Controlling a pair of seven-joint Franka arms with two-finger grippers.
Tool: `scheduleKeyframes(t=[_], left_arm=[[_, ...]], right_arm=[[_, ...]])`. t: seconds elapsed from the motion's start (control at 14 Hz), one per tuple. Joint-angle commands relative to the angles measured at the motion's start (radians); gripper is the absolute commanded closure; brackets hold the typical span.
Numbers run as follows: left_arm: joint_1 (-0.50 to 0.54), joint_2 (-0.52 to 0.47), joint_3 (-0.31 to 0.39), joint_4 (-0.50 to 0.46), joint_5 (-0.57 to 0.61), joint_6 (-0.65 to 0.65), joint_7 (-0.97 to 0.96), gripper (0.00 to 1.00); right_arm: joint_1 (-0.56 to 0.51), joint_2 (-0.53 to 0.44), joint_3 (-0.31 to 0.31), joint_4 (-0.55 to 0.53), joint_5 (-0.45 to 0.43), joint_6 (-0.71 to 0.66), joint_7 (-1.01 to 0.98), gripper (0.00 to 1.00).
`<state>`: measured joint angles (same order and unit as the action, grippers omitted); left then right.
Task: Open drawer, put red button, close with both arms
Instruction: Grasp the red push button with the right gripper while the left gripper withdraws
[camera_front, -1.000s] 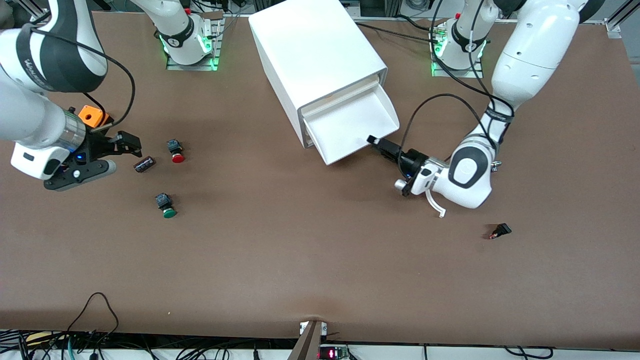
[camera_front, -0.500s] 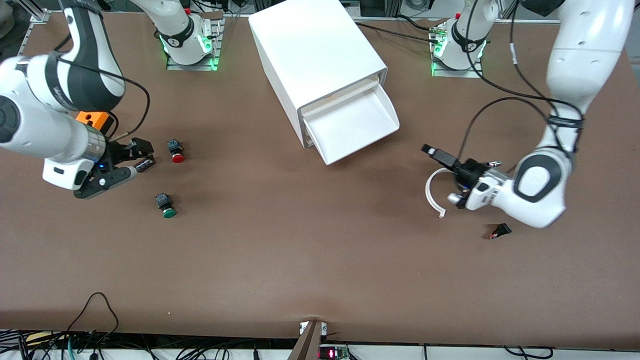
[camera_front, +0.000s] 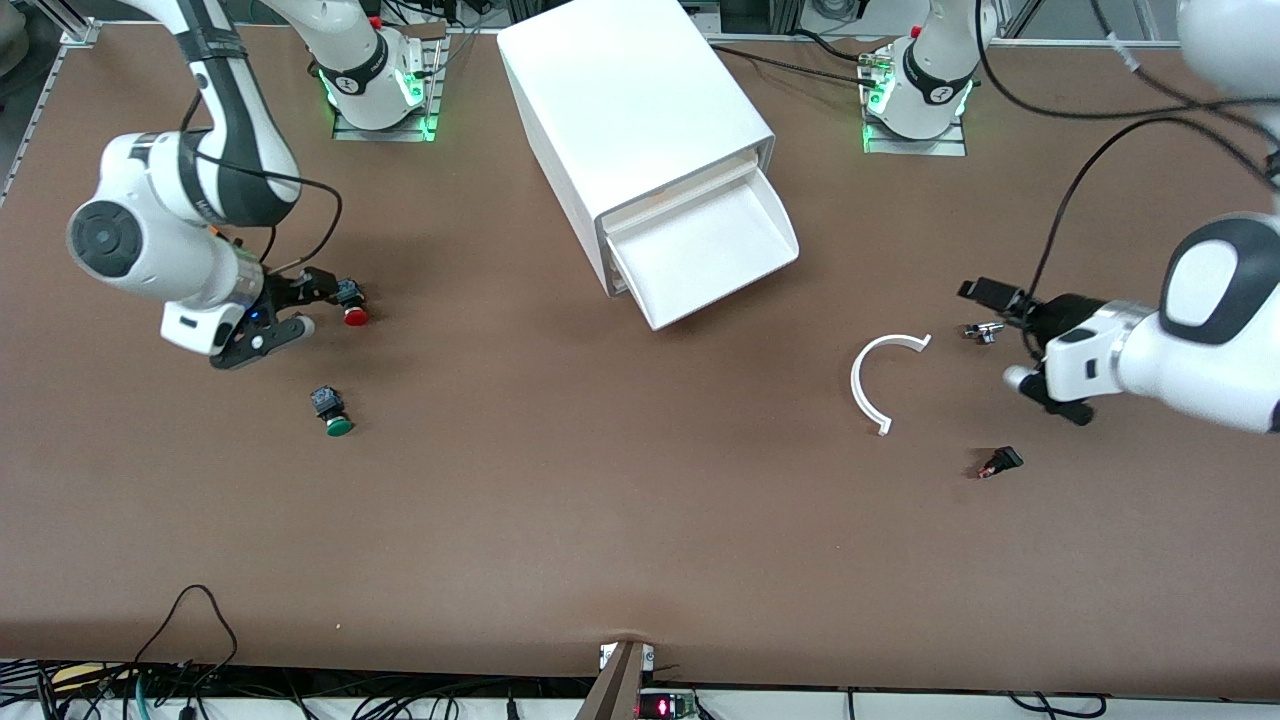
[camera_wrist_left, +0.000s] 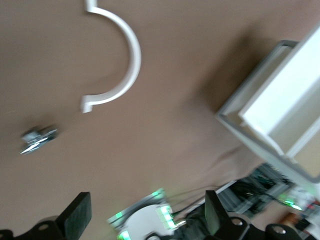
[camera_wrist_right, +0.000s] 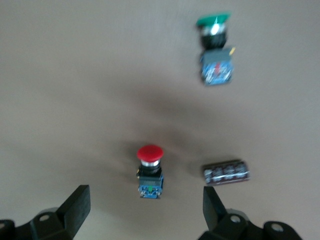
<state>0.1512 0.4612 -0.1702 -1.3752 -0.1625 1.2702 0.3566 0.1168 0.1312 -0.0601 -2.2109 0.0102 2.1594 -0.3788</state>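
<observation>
The red button (camera_front: 350, 302) lies on its side on the counter (camera_front: 600, 520) toward the right arm's end, red cap toward the front camera and black body pointing away from it. The right pincer (camera_front: 318, 296) is coming down from well above it with fingers spread wide; in the right wrist view the red button (camera_wrist_right: 150, 171) sits between the two open fingertips (camera_wrist_right: 75, 207), untouched. A dark reddish-black cylinder (camera_wrist_right: 226, 171) lies just beside the button, close to one fingertip, and a green button (camera_front: 331, 411) rests well apart, nearer the front camera.

Risk, as judged: because the cylinder is so near, a descent slightly off centre could catch or roll it, or pinch both parts together. The button's rounded cap and side-lying pose could also let it twist or squirt out if the fingers close on the cap rather than the blocky body.

The drawer (camera_front: 705, 250) of the white cabinet (camera_front: 625, 100) stands pulled out and looks empty, ready to receive the part. The left pincer (camera_front: 1000, 315), open and holding nothing, waits over the counter at the left arm's end, near a white curved strip (camera_front: 870, 375), a small metal part (camera_front: 983, 331) and a small black part (camera_front: 1000, 462). Closing later needs both arms, and a one-sided push could skew the cabinet.
</observation>
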Motion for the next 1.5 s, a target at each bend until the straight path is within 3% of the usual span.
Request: scheduleKeyframes(t=[0.0,0.14,0.36,0.5,0.79,0.86,1.14,1.29,1.43], left_arm=[[-0.015,-0.022,-0.017,0.066,0.122,0.011,-0.025,0.0],[-0.039,-0.022,-0.026,0.114,0.176,0.056,-0.111,0.0],[-0.093,-0.033,-0.038,0.123,0.362,0.138,-0.301,0.0],[-0.093,-0.038,-0.055,0.125,0.357,0.173,-0.291,0.0],[-0.091,-0.036,-0.098,0.098,0.356,0.123,-0.295,0.0],[-0.09,-0.033,-0.097,0.097,0.356,0.117,-0.3,0.0],[-0.082,-0.032,-0.097,0.099,0.354,0.117,-0.301,0.0],[-0.085,-0.033,-0.097,0.099,0.354,0.115,-0.304,0.0],[-0.087,-0.033,-0.098,0.102,0.353,0.117,-0.304,0.0]], right_arm=[[-0.005,-0.076,-0.007,-0.171,-0.003,0.104,-0.025,0.0],[-0.005,-0.078,-0.007,-0.261,-0.004,0.222,-0.034,0.0],[-0.005,-0.036,-0.009,-0.331,-0.004,0.359,-0.101,0.0],[-0.006,0.017,-0.009,-0.374,-0.004,0.48,-0.118,0.0],[-0.005,0.074,-0.009,-0.371,-0.003,0.54,-0.118,0.04],[-0.005,0.083,-0.009,-0.371,-0.003,0.554,-0.118,0.14],[-0.006,0.085,-0.009,-0.369,-0.003,0.554,-0.115,0.75],[-0.008,0.082,-0.009,-0.365,-0.003,0.55,-0.109,1.0],[-0.006,0.064,-0.01,-0.354,0.001,0.539,-0.11,1.0]])
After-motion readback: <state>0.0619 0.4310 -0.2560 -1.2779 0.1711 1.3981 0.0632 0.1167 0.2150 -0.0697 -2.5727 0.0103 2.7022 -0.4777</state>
